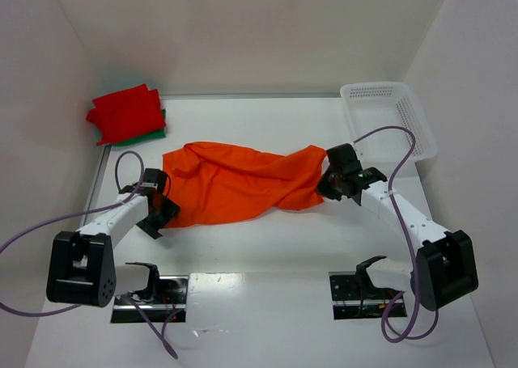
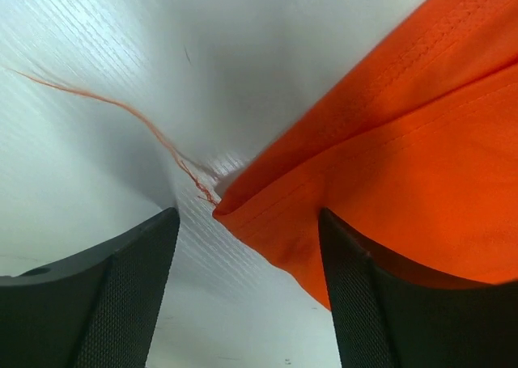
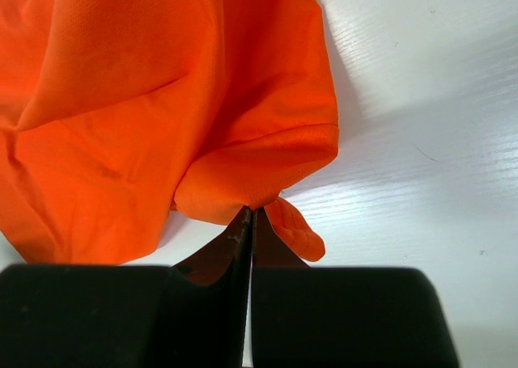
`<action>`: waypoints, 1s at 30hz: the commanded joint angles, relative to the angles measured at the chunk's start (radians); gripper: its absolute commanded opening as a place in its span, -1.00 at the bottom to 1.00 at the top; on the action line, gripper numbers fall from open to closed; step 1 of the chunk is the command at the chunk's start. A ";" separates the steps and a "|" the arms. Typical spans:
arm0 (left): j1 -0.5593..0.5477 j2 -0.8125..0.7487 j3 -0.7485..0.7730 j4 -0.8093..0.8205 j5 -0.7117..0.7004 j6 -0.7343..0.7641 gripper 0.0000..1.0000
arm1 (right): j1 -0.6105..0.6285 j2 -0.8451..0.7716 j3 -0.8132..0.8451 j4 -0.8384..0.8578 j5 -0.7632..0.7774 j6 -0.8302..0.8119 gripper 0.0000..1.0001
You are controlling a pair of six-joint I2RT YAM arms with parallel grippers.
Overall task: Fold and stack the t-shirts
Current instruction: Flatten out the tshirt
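Left gripper [image 2: 247, 226] first: jaws stand well apart, nothing clamped. In the wrist view the stitched hem corner of the orange t-shirt [image 1: 243, 182] lies flat on the table [image 1: 267, 247] right in the gap between them, running off toward 2 o'clock under the right-hand jaw. A loose orange thread [image 2: 137, 121] trails from that corner out to 10 o'clock across the white surface.

Over to the right gripper [image 3: 247, 218]: jaws pressed tight together, and a pinch of orange cloth is caught between the tips. A small tab of fabric pokes out at 4 o'clock beside the tips, and the rest of the shirt bunches up and fans away toward 11 o'clock.

From above, the orange shirt sprawls across the middle of the table, crumpled and unfolded, stretched between the two arms. The left gripper sits at its 8 o'clock end, the right gripper at its 3 o'clock end, where the cloth narrows into a gathered tail.

Further out, at 10 o'clock from the orange shirt and well apart from it, a folded red t-shirt [image 1: 124, 113] lies on top of a folded green t-shirt [image 1: 155, 133], only the green edge peeking out along the near side. At 2 o'clock, against the right wall, sits the white perforated basket [image 1: 380, 87]. A purple cable [image 1: 388, 133] loops from the right arm over the basket's near corner.
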 commanded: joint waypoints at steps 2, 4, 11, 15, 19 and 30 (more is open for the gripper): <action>-0.003 0.024 0.019 -0.020 -0.023 -0.031 0.37 | -0.008 -0.022 0.033 0.010 0.005 0.015 -1.00; -0.003 0.015 0.019 -0.020 -0.023 -0.044 0.16 | -0.008 -0.022 0.042 0.010 0.005 0.006 -1.00; -0.003 -0.035 0.028 -0.038 -0.034 -0.053 -0.97 | -0.008 -0.013 0.071 0.019 0.014 -0.021 -1.00; -0.003 -0.093 0.110 -0.047 -0.043 -0.007 -1.00 | -0.017 -0.013 0.115 0.019 0.047 -0.031 -1.00; -0.003 -0.180 0.222 0.008 -0.043 0.120 -1.00 | -0.026 -0.045 0.209 0.019 0.079 -0.041 -1.00; 0.032 -0.288 0.531 0.279 -0.015 0.447 -1.00 | -0.132 -0.074 0.602 0.175 0.111 -0.201 -1.00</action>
